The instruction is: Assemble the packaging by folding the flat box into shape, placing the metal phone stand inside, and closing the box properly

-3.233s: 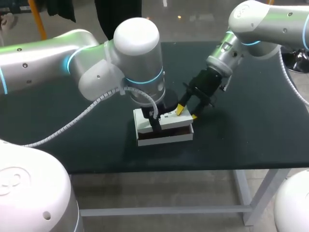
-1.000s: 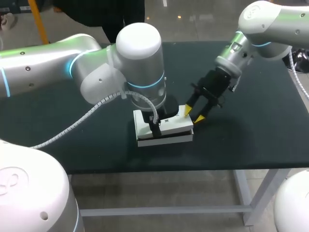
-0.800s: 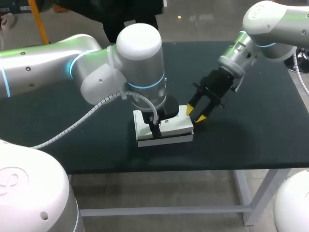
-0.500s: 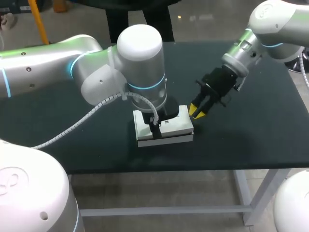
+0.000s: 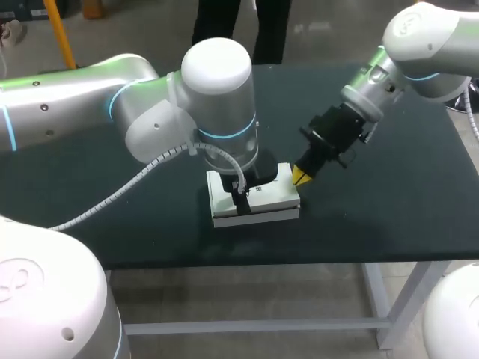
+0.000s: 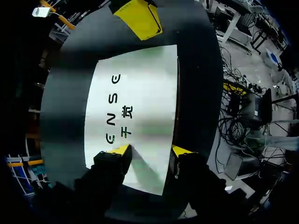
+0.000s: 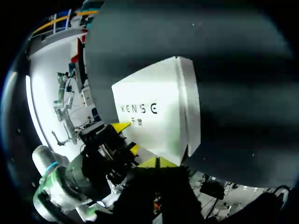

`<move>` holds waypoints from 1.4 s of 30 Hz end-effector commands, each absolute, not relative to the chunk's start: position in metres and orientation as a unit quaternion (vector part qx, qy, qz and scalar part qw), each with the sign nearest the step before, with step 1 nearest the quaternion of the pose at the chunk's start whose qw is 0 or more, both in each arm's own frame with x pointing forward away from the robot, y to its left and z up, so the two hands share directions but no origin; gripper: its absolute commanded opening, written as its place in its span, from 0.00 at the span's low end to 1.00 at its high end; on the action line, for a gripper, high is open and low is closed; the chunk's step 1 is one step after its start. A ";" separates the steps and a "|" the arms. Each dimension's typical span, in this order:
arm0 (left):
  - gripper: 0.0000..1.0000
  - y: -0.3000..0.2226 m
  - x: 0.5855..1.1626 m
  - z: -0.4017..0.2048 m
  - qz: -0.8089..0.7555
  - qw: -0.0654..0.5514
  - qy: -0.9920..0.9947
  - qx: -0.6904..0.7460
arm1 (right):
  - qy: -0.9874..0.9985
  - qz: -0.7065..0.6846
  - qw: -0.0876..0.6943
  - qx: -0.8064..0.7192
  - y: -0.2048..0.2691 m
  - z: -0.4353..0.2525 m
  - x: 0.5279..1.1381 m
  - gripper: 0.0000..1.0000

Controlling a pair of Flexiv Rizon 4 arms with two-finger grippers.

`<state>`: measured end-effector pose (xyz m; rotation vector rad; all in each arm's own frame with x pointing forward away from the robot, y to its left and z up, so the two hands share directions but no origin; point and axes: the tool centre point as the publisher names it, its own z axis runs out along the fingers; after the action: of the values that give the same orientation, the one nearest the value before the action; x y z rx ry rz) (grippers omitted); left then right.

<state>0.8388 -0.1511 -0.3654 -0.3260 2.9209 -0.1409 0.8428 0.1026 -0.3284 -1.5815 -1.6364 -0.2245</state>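
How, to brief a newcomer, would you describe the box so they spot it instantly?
On the dark table, near the middle of its front edge, the left gripper is over the box and the right gripper sits at its end. It is the only white thing lying there, with dark print.

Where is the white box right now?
In the head view, the white box lies closed near the front middle of the table, under the left gripper, with the shut right gripper at its right end.
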 end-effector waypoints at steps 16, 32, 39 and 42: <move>0.53 -0.152 0.837 -0.367 -0.045 0.101 0.988 -0.111 | -0.658 -0.085 0.410 -0.626 0.098 -0.348 0.830 0.00; 0.52 -0.151 0.837 -0.367 -0.045 0.100 0.988 -0.113 | -0.658 -0.077 0.416 -0.623 0.101 -0.356 0.831 0.00; 0.53 -0.150 0.835 -0.365 -0.047 0.102 0.987 -0.112 | -0.656 -0.077 0.417 -0.624 0.100 -0.358 0.830 0.00; 0.53 -0.148 0.833 -0.362 -0.051 0.105 0.987 -0.110 | -0.655 -0.077 0.419 -0.625 0.100 -0.359 0.830 0.00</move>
<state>0.8374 -0.1514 -0.3646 -0.3241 2.9192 -0.1444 0.8279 0.1005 -0.3558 -1.5724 -1.6455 -0.1962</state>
